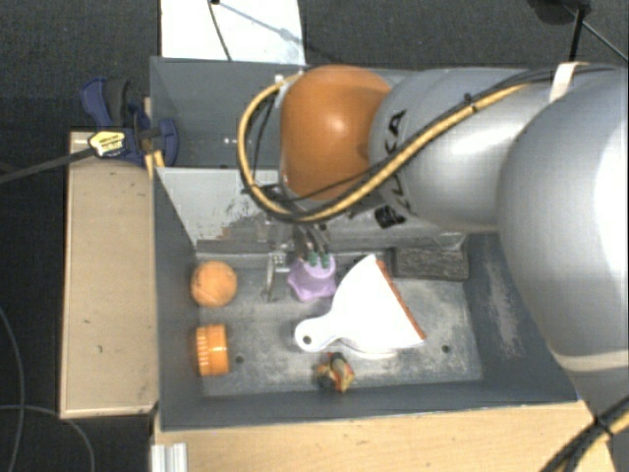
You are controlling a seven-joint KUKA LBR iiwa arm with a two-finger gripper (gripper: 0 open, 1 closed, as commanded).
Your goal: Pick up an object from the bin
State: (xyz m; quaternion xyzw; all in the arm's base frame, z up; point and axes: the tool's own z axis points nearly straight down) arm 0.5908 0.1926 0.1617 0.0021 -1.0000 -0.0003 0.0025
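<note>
In the camera view, the gripper [299, 262] hangs just above a small purple lump [313, 282] near the middle of the grey bin [452, 324]. Whether the gripper is apart or together cannot be told. From the lump, an orange ball [213, 284] lies at 9 o'clock and a ribbed orange cylinder [210, 350] at 8. A white scoop [366, 315] is just beside the lump at 4, and a small dark trinket [334, 373] is at 6.

The gripper [300, 257] sits right above a small purple plastic lump [314, 283] in the middle of the grey metal bin [452, 313]. A white plastic scoop [366, 318] lies just beside it.
</note>
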